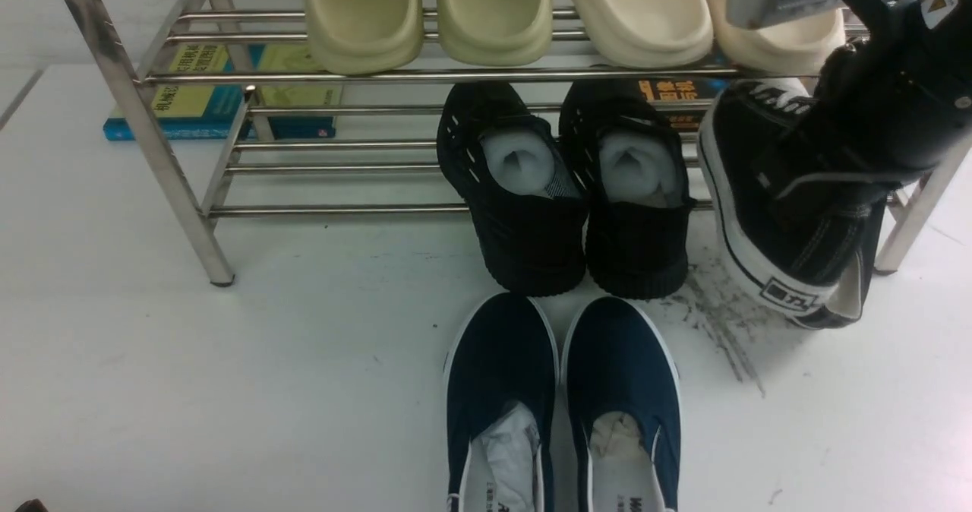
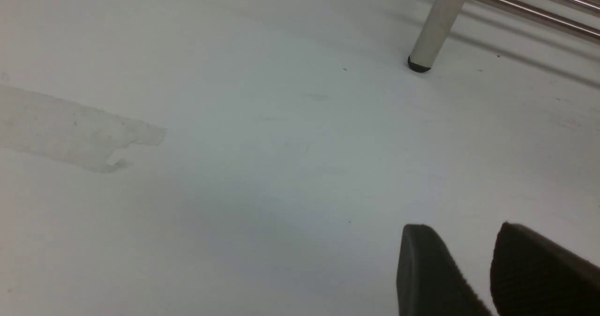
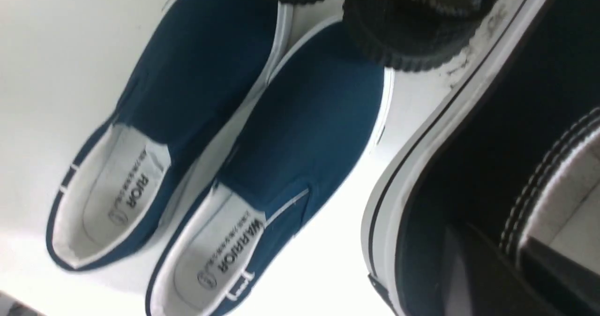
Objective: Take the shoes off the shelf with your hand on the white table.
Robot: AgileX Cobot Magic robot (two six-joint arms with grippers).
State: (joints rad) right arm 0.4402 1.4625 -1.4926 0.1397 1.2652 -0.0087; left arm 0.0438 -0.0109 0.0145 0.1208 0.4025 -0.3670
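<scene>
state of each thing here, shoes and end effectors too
sneakers, tilted, gripped at the collar
right end effector, shut on sneakers
left end effector, open, empty
chunky black shoes, heels past the shelf front
navy slip-ons, flat on the table
slippers, on the top tier

A broad white bench (image 1: 152, 390) fills the scene, brightly and evenly lit. Dark scuff marks (image 1: 721, 322) streak its right side. A pale smear (image 2: 79, 133) dulls another patch.
</scene>
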